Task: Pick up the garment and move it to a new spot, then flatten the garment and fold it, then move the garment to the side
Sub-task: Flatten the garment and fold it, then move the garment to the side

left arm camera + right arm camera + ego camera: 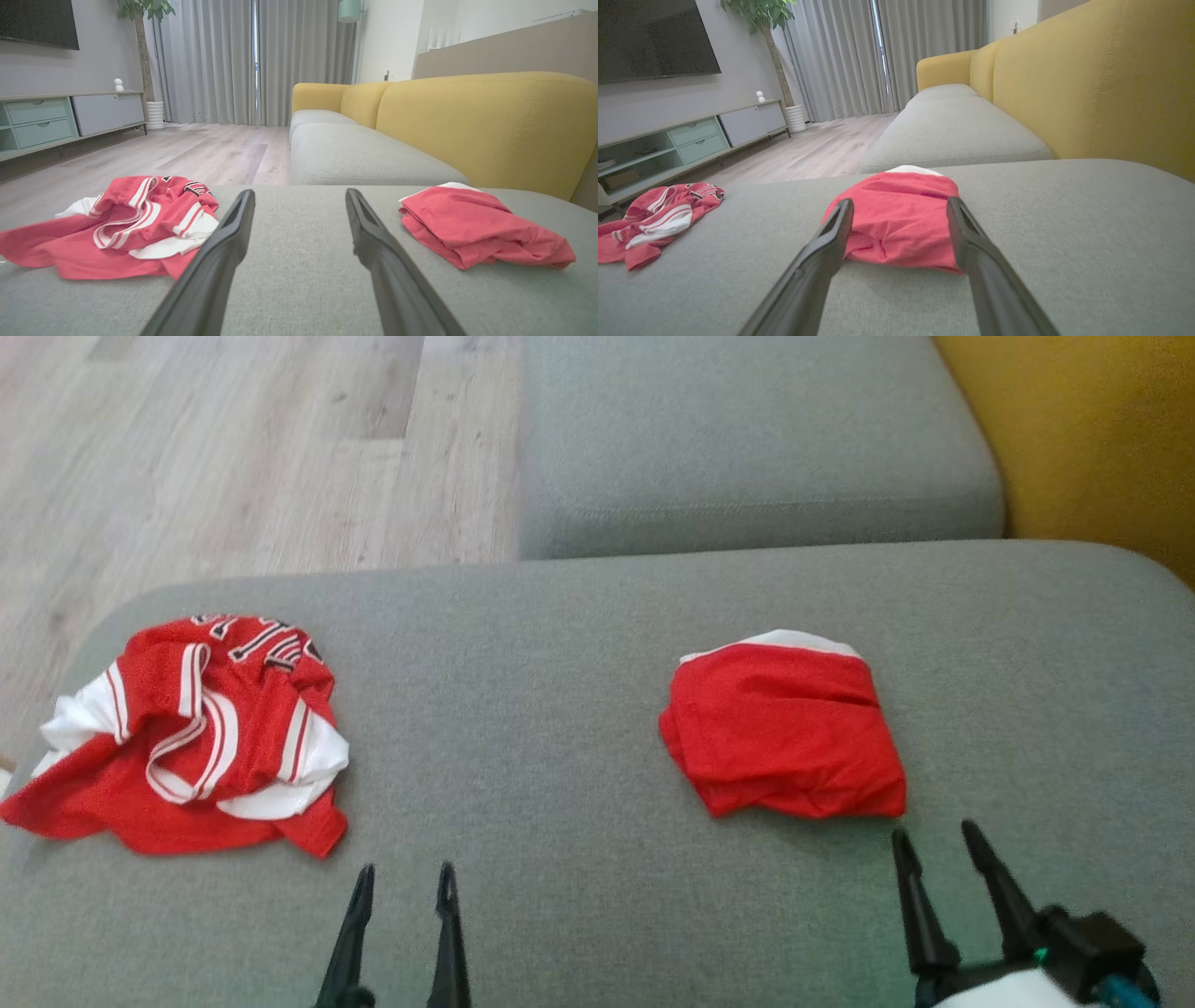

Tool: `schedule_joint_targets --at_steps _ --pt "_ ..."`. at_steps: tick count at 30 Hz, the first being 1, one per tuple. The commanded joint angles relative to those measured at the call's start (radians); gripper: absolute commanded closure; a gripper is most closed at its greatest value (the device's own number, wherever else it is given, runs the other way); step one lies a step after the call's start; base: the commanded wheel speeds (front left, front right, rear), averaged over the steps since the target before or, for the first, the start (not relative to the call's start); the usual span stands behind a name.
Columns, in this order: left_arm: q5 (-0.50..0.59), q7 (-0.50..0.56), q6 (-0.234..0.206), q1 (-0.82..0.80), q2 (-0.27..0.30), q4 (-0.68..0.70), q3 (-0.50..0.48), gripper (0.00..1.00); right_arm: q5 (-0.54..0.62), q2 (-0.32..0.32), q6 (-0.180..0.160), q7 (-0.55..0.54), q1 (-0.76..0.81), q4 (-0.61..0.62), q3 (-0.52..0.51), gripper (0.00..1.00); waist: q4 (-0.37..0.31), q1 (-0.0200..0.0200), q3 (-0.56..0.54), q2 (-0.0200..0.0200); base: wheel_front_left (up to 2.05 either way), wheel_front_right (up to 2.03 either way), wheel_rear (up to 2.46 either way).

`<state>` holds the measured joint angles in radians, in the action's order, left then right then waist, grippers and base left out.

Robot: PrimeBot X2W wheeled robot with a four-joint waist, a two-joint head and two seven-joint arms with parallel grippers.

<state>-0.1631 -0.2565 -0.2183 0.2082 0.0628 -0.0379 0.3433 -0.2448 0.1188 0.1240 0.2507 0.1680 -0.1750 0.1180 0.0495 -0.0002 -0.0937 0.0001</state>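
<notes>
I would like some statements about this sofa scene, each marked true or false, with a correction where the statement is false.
1. The folded red garment lies to the robot's right of the crumpled striped jersey. True.
2. The right pincer is shut on the folded red garment. False: it is open and holds nothing, and in the head view its tips stop just short of the cloth.
3. The crumpled striped jersey lies on the wooden floor. False: it lies on the grey cushion, near its left edge.
4. The left pincer is open and holds nothing. True.
5. The two garments touch each other. False: bare cushion separates them.
</notes>
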Motion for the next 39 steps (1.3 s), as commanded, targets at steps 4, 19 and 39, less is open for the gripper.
schedule_joint_targets --at_steps 4,19,39 --pt "0.018 -0.005 0.017 0.008 -0.004 0.015 -0.066 0.0 0.042 -0.007 0.007 0.011 0.002 0.024 0.016 0.0 -0.021 0.0002 -0.03 -0.0001 0.0 0.0 0.0" --pt "0.027 -0.005 0.054 0.029 -0.011 -0.013 -0.101 0.0 0.063 -0.028 0.007 0.011 0.024 0.015 -0.002 0.0 -0.014 0.0002 -0.055 -0.0001 0.0 0.0 0.0" --pt "0.038 -0.005 0.063 0.042 -0.012 -0.014 -0.11 0.0 0.068 -0.028 0.007 0.011 0.032 0.007 0.003 0.0 -0.015 0.0002 -0.052 -0.0001 0.0 0.0 0.0"
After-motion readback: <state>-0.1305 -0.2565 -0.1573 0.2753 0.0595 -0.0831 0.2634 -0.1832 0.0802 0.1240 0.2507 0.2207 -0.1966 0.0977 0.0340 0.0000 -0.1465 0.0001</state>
